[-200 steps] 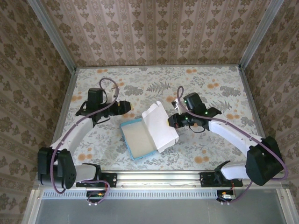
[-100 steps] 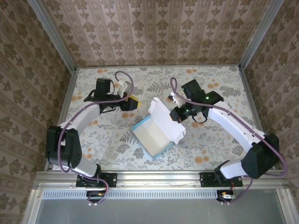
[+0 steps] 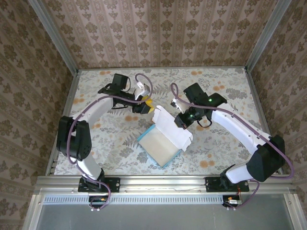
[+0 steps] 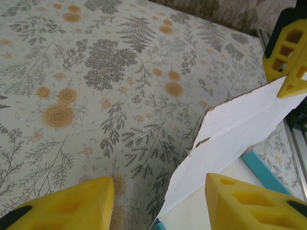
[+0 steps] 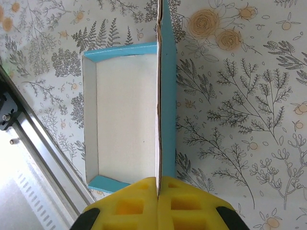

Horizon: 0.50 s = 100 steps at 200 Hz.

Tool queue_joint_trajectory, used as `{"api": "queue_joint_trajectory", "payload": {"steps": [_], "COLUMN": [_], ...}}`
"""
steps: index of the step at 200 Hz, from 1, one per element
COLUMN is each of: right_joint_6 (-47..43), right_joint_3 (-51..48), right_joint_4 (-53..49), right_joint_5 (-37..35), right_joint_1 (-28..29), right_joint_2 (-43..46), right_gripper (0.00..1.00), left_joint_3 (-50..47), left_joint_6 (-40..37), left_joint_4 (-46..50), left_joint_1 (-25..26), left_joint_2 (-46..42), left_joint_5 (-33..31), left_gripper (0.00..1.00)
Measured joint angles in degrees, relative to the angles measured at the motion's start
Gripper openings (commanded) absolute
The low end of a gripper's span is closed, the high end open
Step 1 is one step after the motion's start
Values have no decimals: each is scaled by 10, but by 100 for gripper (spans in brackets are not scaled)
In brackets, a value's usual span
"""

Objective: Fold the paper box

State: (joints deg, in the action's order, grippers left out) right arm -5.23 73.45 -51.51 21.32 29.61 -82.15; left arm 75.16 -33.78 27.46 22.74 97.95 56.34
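Left gripper [image 3: 147, 103]: hovering over the table [image 3: 216, 158] just off the far-left corner of the paper box [image 3: 156, 148]. In the left wrist view the jaws stand apart. The edge of the white lid panel [image 4: 240, 129] runs into the gap ahead of them, and neither finger [image 4: 72, 206] is touching card, so it's open and holding nothing.

Box: mid-table, between the arms, rotated diagonal. The tray [image 5: 122, 120] looks formed, with its side walls up, white inside and blue outside. The lid panel stands roughly upright along the tray's right long edge. It shows edge-on in the right wrist view, blue face turned away from the tray.

Right gripper [image 3: 181, 120]: pads closed flat on the lid panel's free edge, holding it upright.

Status estimate: base done, lid not closed. What's left is to swing the lid over the tray and seat or tuck its edge flaps. The left gripper looks placed to help at that corner. Can't tell from here whether the lid's side flaps are pre-creased.
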Motion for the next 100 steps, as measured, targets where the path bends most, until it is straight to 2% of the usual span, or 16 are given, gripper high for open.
{"api": "queue_joint_trajectory", "payload": {"steps": [44, 52, 67, 100], "right_joint_6": [-5, -5, -6, -6], "right_joint_3": [0, 0, 0, 0], "right_joint_4": [0, 0, 0, 0], "right_joint_5": [-11, -13, -17, -21], "right_joint_1": [3, 4, 4, 5], "right_joint_2": [-3, -3, -3, -3], "right_gripper": [5, 5, 5, 5], "left_joint_3": [34, 47, 66, 94], "left_joint_6": [-85, -96, -115, -152], "left_joint_4": [78, 92, 121, 172], "left_joint_1": [29, 31, 33, 48], "left_joint_2": [36, 47, 63, 83], "left_joint_5": [-6, -6, -7, -20], "left_gripper": [45, 43, 33, 27]}}
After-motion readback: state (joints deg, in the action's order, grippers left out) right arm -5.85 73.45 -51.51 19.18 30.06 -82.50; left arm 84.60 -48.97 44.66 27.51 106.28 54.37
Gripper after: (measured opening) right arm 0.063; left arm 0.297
